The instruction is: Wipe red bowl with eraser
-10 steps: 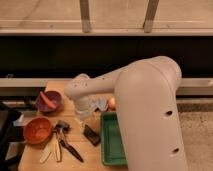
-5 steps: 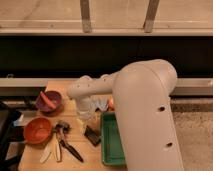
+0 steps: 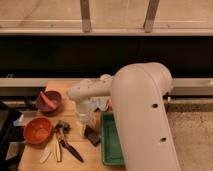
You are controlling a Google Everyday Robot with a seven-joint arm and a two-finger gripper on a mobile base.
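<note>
hand fingers apart, empty, near eraser | red bowl apart from both

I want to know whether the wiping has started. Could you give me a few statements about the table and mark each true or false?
1. The eraser lies on the table, just left of the green tray. True.
2. The gripper is clamped on the eraser. False: it is open and hangs above the table, just behind the eraser, holding nothing.
3. The red bowl sits inside the green tray. False: it stands on the table near the left edge, apart from the tray.
4. The purple bowl has a reddish piece in it. True.
</note>
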